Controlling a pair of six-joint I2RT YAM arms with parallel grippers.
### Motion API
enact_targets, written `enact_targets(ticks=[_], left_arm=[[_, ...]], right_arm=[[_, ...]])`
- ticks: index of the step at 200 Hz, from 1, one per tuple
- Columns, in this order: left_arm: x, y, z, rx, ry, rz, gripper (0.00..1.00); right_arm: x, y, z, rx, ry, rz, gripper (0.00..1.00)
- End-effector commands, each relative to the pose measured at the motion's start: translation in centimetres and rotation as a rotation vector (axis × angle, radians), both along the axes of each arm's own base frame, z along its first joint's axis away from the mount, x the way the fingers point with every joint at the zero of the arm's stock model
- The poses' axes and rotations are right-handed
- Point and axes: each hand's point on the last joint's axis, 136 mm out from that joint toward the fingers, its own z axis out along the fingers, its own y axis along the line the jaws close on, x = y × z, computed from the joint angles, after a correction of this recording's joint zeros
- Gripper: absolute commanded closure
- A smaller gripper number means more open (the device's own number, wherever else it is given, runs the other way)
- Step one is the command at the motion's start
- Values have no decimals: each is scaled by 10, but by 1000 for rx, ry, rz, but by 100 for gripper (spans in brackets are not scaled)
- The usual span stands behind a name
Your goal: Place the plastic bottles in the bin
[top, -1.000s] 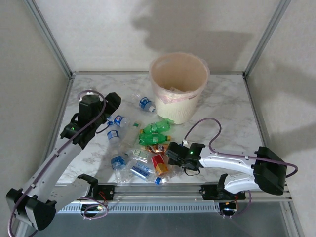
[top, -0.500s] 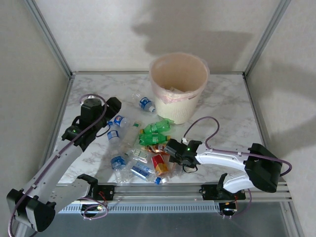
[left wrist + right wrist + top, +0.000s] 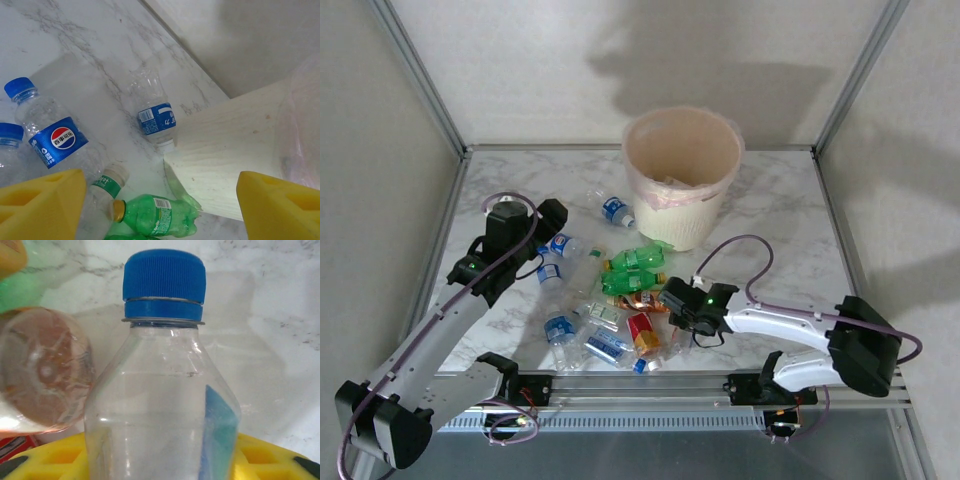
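Several small crushed plastic bottles [image 3: 610,300] lie in a pile on the marble table, front of centre: green ones [image 3: 633,262], a red-labelled one [image 3: 642,330] and clear blue-labelled ones [image 3: 558,325]. The peach bin [image 3: 698,215] stands behind them. My right gripper [image 3: 677,305] is at the pile's right edge, shut on a clear bottle [image 3: 160,390] with a blue cap [image 3: 164,275] that rests between its yellow fingers [image 3: 272,455]. My left gripper [image 3: 552,215] hovers open above the pile's left side, near a Pepsi bottle [image 3: 52,135].
A lone clear bottle [image 3: 613,208] lies just left of the bin's base [image 3: 235,150]. An orange-tinted bottle's bottom [image 3: 45,385] touches the held bottle's left side. Metal frame posts and grey walls border the table [image 3: 780,230], whose right half is bare marble.
My right gripper edged left toward the pile, then drew back slightly right. My left gripper sank a little toward the bottles.
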Motion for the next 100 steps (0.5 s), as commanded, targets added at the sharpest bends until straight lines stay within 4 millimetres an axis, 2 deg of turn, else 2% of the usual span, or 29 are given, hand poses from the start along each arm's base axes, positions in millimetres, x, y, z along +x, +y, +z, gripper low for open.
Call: enact_targets(ticks=[1,45,59,100], left_arm=[[-2,7,6,24,-15,16,21],[1,18,24,35,-52,75,21],[2,16,29,24,-64,73,21],[3,16,26,21,-55,77,22]], right_arm=[[7,-10,23,21,-86,-33,51],[17,-37,95,31,-232,-92,51],[20,-47,123,45,-290,-111,50],[32,-67,210,79,-472,-127,50]])
